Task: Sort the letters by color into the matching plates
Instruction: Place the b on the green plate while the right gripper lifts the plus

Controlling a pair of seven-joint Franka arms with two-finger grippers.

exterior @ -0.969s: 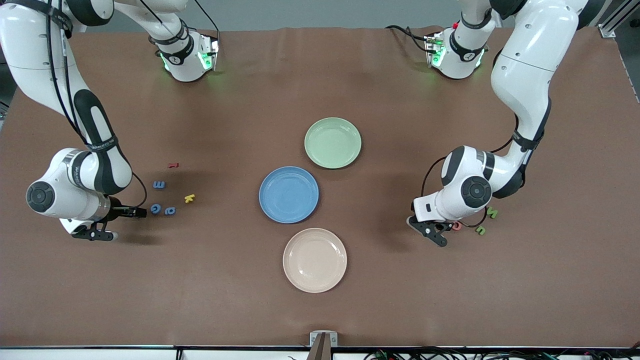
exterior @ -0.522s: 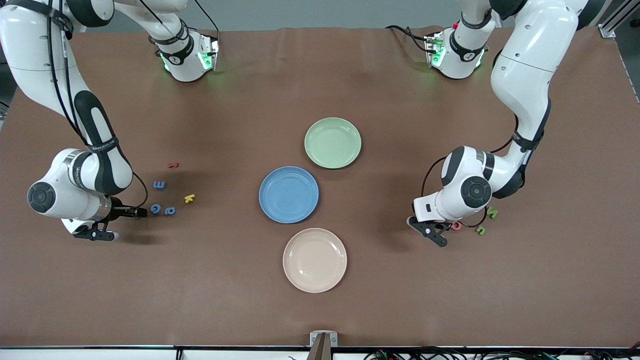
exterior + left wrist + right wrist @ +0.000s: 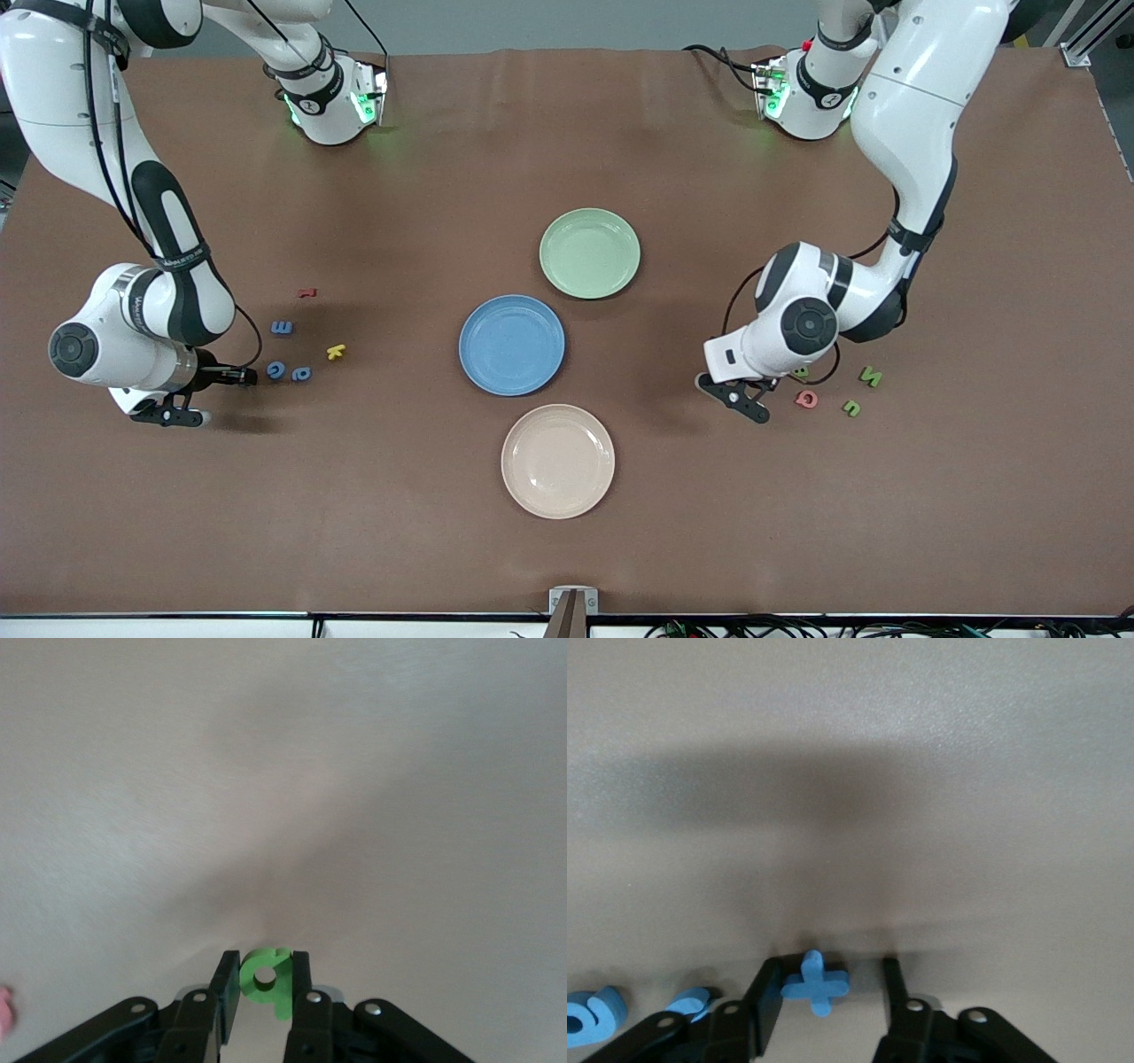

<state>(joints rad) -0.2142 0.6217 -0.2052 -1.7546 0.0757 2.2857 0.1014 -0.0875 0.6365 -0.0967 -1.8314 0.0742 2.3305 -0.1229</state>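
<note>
My left gripper (image 3: 741,398) is shut on a green letter (image 3: 266,978) and holds it just above bare table, between the cream plate and the green letter group. Two green letters (image 3: 872,377) (image 3: 851,408) lie flat; a third (image 3: 802,373) is partly hidden by a cable. My right gripper (image 3: 170,415) is open and low at the table, with a blue plus (image 3: 816,981) between its jaws, touching one finger (image 3: 765,996). The plus is hidden in the front view. Blue letters (image 3: 282,328) (image 3: 276,369) (image 3: 301,374) lie beside it. The blue plate (image 3: 512,345) and green plate (image 3: 590,252) stand mid-table.
A cream-beige plate (image 3: 558,461) stands nearer the front camera than the blue plate. A pink letter (image 3: 807,399) lies by the green letters. A yellow letter (image 3: 336,352) and a dark red letter (image 3: 306,291) lie by the blue ones.
My left gripper has moved with the green letter away from the green letter group toward the plates, uncovering the rest of the pink letter. My right arm has barely moved.
</note>
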